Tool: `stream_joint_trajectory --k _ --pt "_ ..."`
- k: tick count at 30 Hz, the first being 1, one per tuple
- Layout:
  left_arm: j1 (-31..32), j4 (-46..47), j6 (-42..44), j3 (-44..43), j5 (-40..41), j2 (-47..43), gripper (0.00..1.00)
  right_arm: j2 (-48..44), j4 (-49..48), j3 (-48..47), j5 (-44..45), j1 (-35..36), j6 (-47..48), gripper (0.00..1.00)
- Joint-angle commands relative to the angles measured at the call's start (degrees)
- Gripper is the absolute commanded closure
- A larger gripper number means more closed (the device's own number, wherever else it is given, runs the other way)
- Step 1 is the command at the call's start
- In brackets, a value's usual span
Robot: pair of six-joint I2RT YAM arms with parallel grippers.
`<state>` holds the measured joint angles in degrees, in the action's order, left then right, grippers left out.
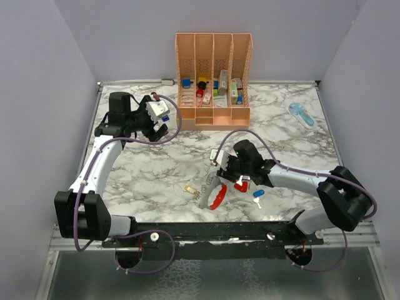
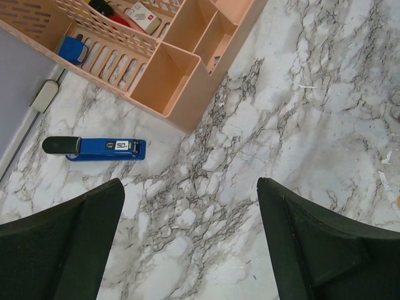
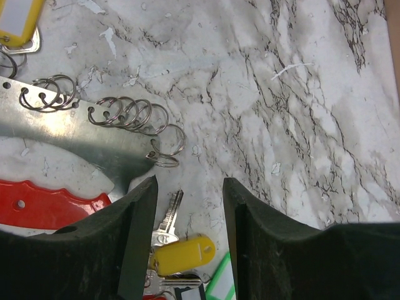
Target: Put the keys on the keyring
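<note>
right hand (image 3: 189, 184), fingers (image 3: 131, 237) apart, yellow-tagged keys (image 3: 184, 253) between them, keyring (image 3: 165, 149) just beyond the tips

Both arms (image 1: 100, 164) have pale grey links, bulky black joints and looping purple cables (image 1: 179, 117)

right gripper (image 3: 189, 187): fingers stand apart over the marble table (image 3: 300, 94). a silver key (image 3: 170, 219) with a yellow tag (image 3: 184, 253) lies between them. split rings (image 3: 134, 115) sit through holes in a metal plate (image 3: 69, 134), beside a red handle (image 3: 44, 203).
</note>
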<state>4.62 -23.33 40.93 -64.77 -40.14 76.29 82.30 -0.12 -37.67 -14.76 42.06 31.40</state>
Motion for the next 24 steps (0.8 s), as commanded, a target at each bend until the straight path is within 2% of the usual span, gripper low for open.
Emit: stream_joint_trajectory --k 1,13,24 --pt "0.15 -0.08 0.83 -0.11 -2.13 -0.48 0.09 0.36 -1.34 -0.83 -1.89 0.45 2.38 0.53" --pt "0.08 0.84 -0.24 0.86 -2.13 0.86 0.09 5.26 -0.85 -3.4 -3.2 0.48 3.21 0.54" --pt "0.12 1.89 -1.11 0.97 -2.42 2.23 0.09 5.96 -1.96 -3.34 -2.06 2.64 3.83 0.53"
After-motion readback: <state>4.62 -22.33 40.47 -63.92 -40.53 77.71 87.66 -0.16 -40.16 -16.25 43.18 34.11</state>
